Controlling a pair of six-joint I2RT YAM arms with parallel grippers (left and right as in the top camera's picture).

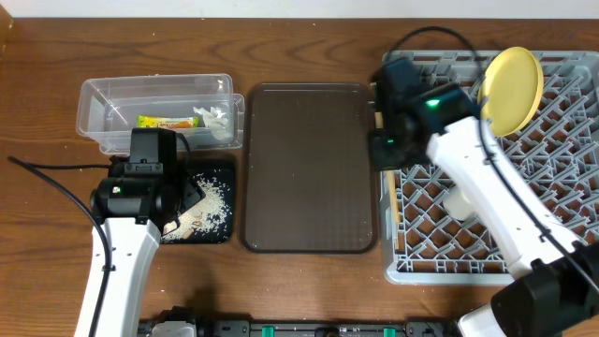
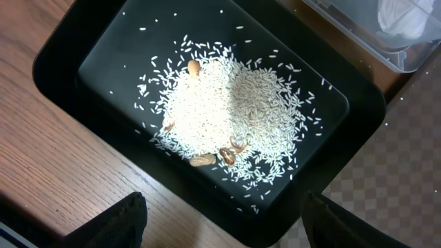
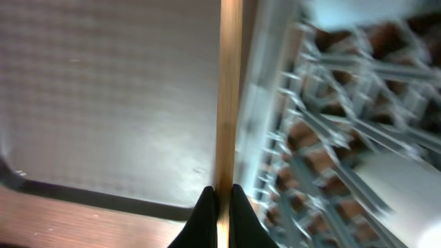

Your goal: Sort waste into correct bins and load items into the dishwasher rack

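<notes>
Grey plastic lattice formed the large square dishwasher rack [image 1: 571, 178], just right of the right gripper [image 3: 220, 200]. A flat brown serving tray [image 1: 309, 168] lay to that gripper's left. The left gripper [image 2: 224, 217] hung with its fingers wide apart over a shallow glossy black tray [image 2: 62, 62]. A clear plastic tub [image 1: 122, 98] sat just beyond it.

A round yellow plate [image 1: 511, 78] stood on edge in the rack, beyond the right gripper. That gripper's fingers pinched narrowly on the wooden chopsticks [image 3: 229, 89], a pale straight strip along the rack's rim. Whether both sticks were held could not be told. Held near the middle, they could swing, snag the rim, or slip through the lattice.

The tub held a yellow-green wrapper [image 1: 164, 122] and a white tissue [image 1: 213, 116]. Loose white rice [image 2: 227, 103] lay heaped directly below the left gripper.
</notes>
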